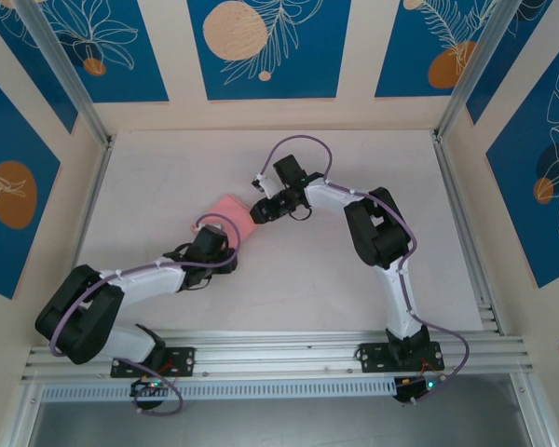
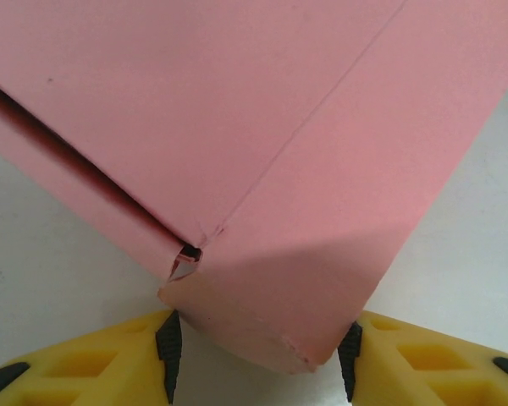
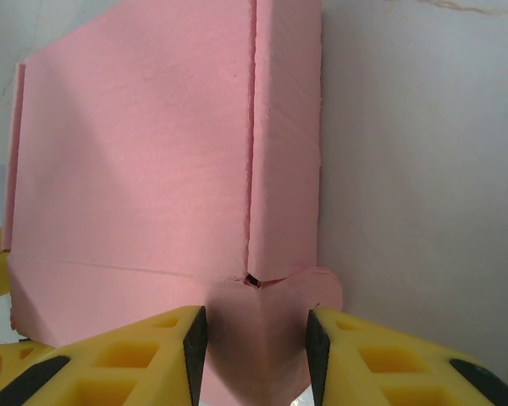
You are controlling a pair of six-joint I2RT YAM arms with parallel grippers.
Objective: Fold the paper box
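Your box [image 1: 229,210] lies on the table [image 1: 354,298], between the two grippers and touching both. The left gripper [image 2: 258,353] pinches its near corner, the right gripper [image 3: 254,345] pinches the small flap [image 3: 275,300] at the other end. Neither gripper is nearer; each has the box straight ahead.

The paper box [image 1: 231,212] lies on the table [image 1: 168,177], mid-table, between both tools. The left tool [image 1: 226,230] sits at its near side, straddling a corner. The right tool [image 1: 258,212] sits at its right, pinching a flap.
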